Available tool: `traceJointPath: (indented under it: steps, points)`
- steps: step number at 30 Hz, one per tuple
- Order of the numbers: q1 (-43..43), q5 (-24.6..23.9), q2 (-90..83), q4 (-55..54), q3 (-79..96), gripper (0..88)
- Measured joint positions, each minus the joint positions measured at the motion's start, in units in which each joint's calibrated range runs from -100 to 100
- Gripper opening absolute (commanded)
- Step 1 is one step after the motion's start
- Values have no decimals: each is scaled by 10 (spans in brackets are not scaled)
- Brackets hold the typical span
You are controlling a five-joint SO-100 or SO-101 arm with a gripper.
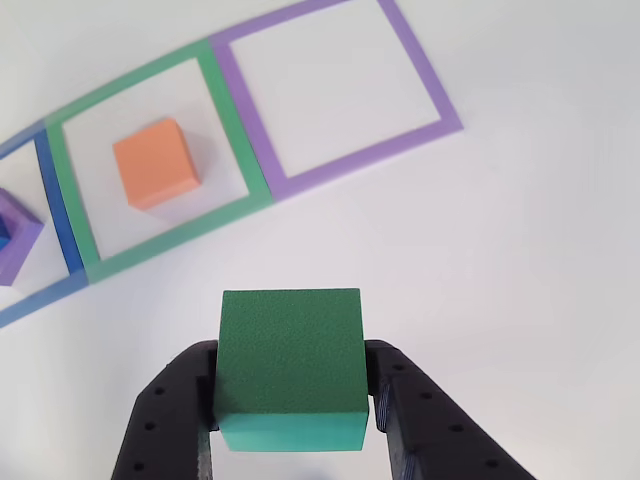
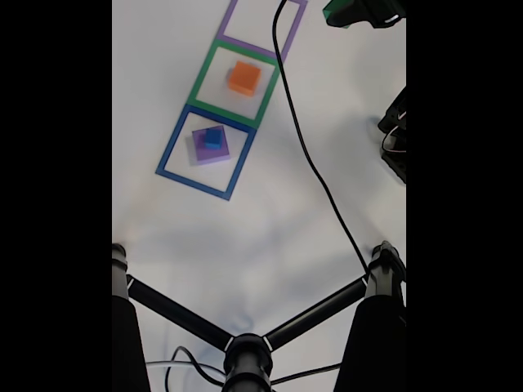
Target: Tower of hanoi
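Observation:
In the other view my gripper point(image 1: 290, 405) is shut on the green block point(image 1: 290, 350), with a black finger on each side of it, raised above the white table. The orange block point(image 1: 155, 163) sits inside the green tape square point(image 1: 235, 110). At the left edge the purple slab point(image 1: 20, 245) lies in the blue tape square, and a bit of the blue cube shows on it. The fixed view shows the orange block point(image 2: 244, 77) and the blue cube point(image 2: 213, 137) on top of the purple slab point(image 2: 200, 151). The green block point(image 2: 350, 11) hangs at the top right.
The purple tape square point(image 1: 430, 85) holds nothing and lies next to the green one. In the fixed view a black cable point(image 2: 315, 171) runs down the table. A black stand's legs point(image 2: 245, 351) cross the bottom, and dark gear point(image 2: 396, 139) sits at the right edge.

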Motion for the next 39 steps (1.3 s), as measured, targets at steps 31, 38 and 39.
traceJointPath:
  steps: [31, 38, 39]
  points:
    - [61, -8, 83, -1060, 727, 72]
    - [50, -4, 306, -1251, 692, 71]
    - [50, -4, 338, -1272, 677, 71]
